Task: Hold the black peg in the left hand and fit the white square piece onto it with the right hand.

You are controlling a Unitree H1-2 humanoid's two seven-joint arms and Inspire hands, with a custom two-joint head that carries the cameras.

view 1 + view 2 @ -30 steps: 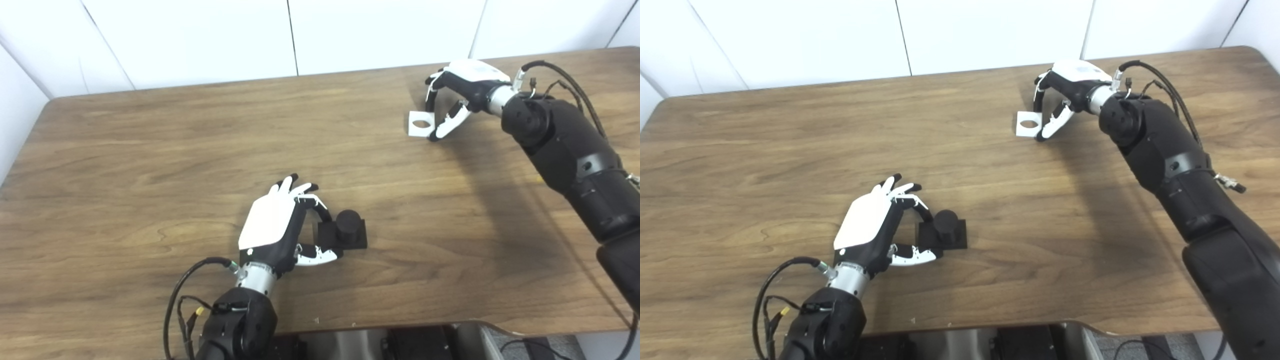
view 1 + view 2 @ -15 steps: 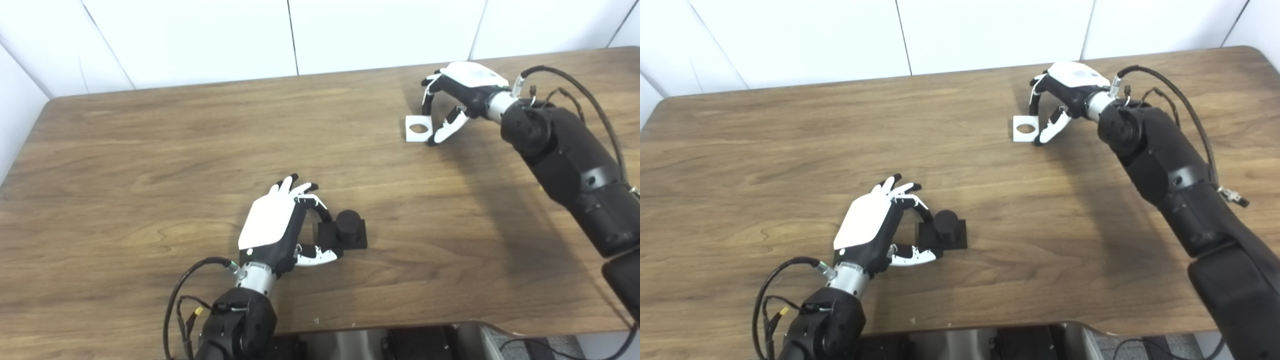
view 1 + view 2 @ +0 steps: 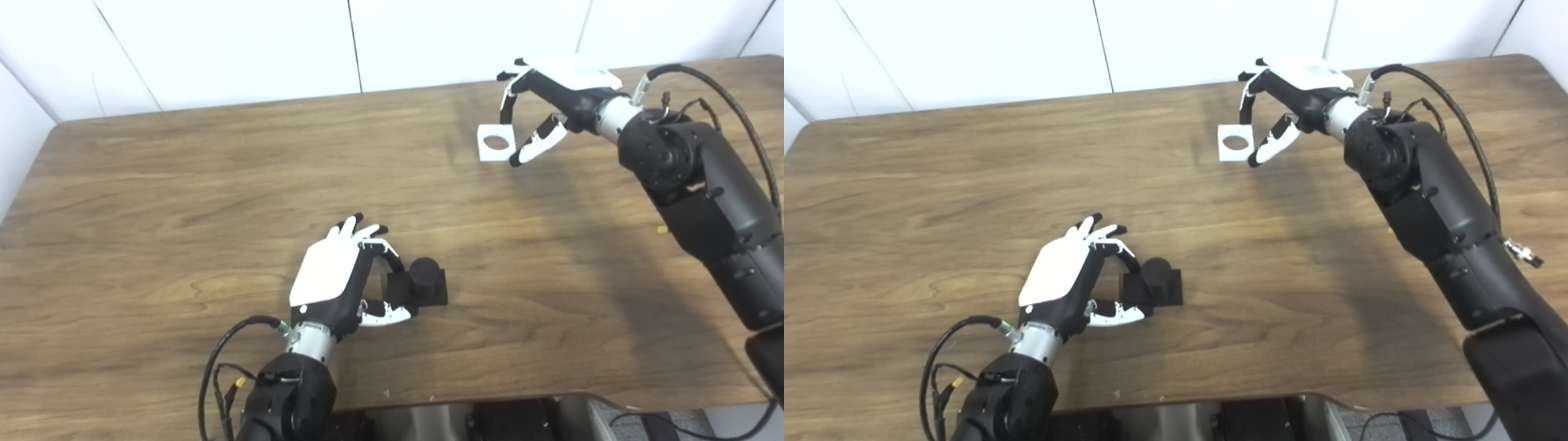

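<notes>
— The black peg [image 3: 425, 280] is seen at the lower centre of the frame, standing on the wooden table [image 3: 184, 184]. It is made up of a round stub on a square black base.

— How is it held?

— The left hand [image 3: 334, 278] is curled around the base from the left. Fingers [image 3: 392, 260] are laid against the far edge and the thumb against the near edge, so the base is pinched between them. The white back of the hand is turned upward.

— And the white square piece [image 3: 1235, 143]?

— It is found in the upper right of the frame, well apart from the peg. A round hole is seen through its middle. It is gripped at its right edge by the right hand [image 3: 1286, 92], between the downward-curved fingers and the thumb below. Whether it is lifted clear of the table or still touching it cannot be told for certain.

— Anything else?

— Black cables are seen looped at both wrists, and a white panelled wall is seen behind the table
</notes>
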